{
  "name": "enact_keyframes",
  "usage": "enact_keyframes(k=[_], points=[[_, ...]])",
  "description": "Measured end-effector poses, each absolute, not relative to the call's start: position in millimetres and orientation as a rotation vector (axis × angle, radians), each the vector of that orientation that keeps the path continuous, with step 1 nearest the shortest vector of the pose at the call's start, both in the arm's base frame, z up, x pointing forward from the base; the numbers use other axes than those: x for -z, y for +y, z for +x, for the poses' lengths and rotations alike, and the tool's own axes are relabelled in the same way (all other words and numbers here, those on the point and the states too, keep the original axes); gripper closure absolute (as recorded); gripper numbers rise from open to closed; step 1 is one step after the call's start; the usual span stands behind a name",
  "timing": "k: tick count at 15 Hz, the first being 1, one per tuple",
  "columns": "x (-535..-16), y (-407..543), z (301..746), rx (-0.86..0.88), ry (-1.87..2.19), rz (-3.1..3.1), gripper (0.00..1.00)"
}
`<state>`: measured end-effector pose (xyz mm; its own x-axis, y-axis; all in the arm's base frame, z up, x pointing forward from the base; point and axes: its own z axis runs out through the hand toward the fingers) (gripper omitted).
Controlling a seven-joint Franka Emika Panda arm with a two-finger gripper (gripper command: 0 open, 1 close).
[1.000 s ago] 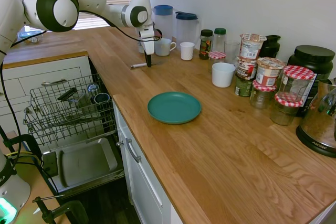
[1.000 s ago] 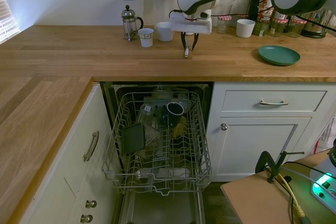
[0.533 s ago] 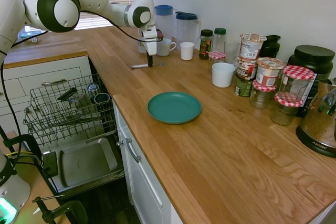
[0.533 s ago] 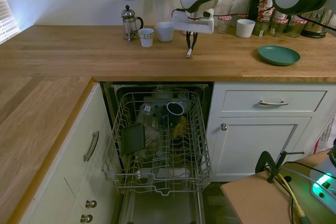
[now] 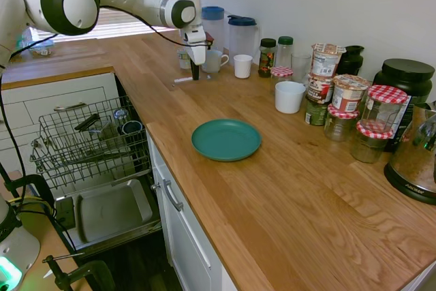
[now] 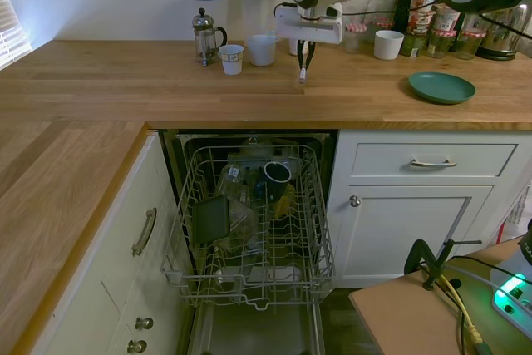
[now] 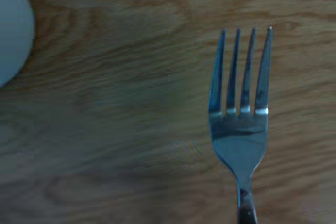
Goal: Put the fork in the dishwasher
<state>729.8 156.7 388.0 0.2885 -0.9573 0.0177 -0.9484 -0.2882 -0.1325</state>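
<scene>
The second exterior view shows the gripper [image 6: 304, 54] pinching the fork [image 6: 302, 70] near its middle, with the pale handle end hanging down just above the wooden counter [image 6: 125, 81], so the fork is off the wood, not resting on it. Holding it by the middle likely keeps it balanced for carrying. The wrist view shows the tines [image 7: 241, 72] clearly against the wood grain, pointing away from the camera. The dishwasher [image 6: 253, 230] stands open below the counter edge, its wire rack [image 5: 88, 144] pulled out and partly loaded, seemingly ready to receive the fork. A white cup [image 6: 261, 49] sits just beside the gripper.
</scene>
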Motion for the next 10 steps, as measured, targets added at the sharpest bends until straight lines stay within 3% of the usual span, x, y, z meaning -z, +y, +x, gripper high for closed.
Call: enact_keyframes(k=[5,10], points=[[-428,192,666,0.103,1.711,-2.498,1.00],[-431,246,586,0.101,1.638,-2.532,1.00]])
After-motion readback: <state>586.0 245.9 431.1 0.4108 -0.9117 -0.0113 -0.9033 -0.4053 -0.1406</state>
